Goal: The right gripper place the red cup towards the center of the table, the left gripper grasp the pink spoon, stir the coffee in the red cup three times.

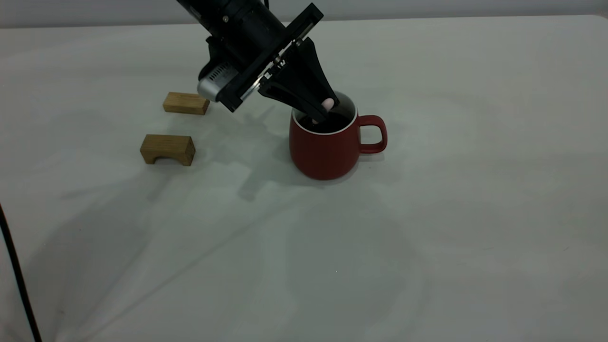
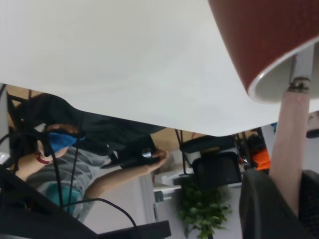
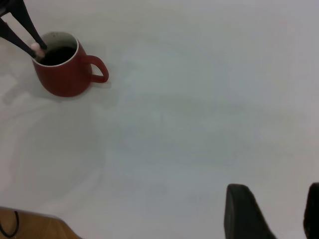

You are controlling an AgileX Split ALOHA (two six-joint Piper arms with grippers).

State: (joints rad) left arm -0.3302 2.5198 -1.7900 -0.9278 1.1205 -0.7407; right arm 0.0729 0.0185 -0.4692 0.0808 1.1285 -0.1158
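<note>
Bare table [image 1: 332, 266] fills the foreground. Beyond it, my left gripper [image 1: 324, 110] is clenched on the pink spoon [image 1: 327, 103], tilted into the mouth of the red cup [image 1: 325, 152], which stands near the table's middle, so placing and grasping look done. Coffee [image 3: 56, 55] lies just under my fingertips; how far the stirring has got is unknown, as is the count. My right gripper [image 3: 271, 211] hangs well off, fingers apart, holding nothing.

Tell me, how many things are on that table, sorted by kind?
Wooden blocks: 2
Red cup: 1
Pink spoon, held in the cup by the left gripper: 1
Total: 4 things.
</note>
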